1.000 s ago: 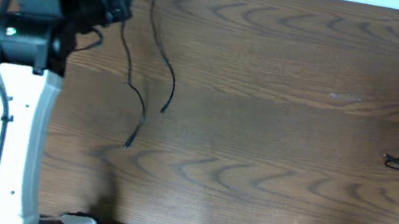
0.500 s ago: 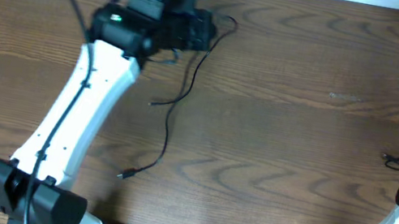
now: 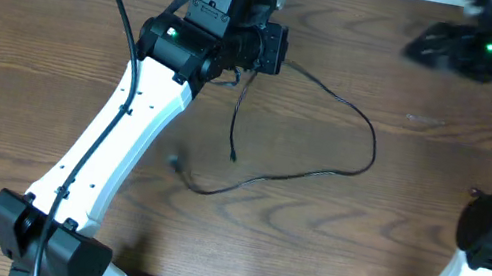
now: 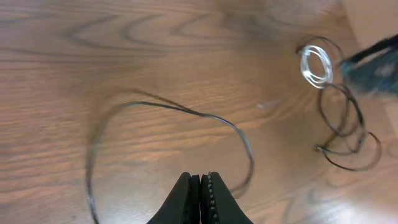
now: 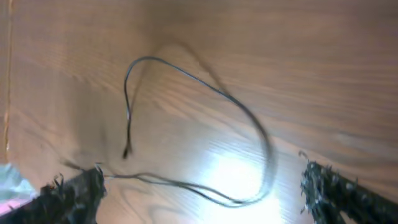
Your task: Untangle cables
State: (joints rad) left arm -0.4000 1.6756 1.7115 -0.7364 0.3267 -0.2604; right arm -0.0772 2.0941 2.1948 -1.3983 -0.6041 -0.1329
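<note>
left tool [image 3: 277,50] clamped on black cable [image 3: 371,152] | loop lies to its right

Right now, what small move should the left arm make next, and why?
Probably open the left gripper and drop the black cable: it lies in one open loop, clear of the white coil and the black tangle.

We see wood table [image 3: 388,254]; long black cable [image 3: 372,150] looped mid-table; white coil [image 4: 316,62], black tangle [image 4: 321,109] far right.
</note>
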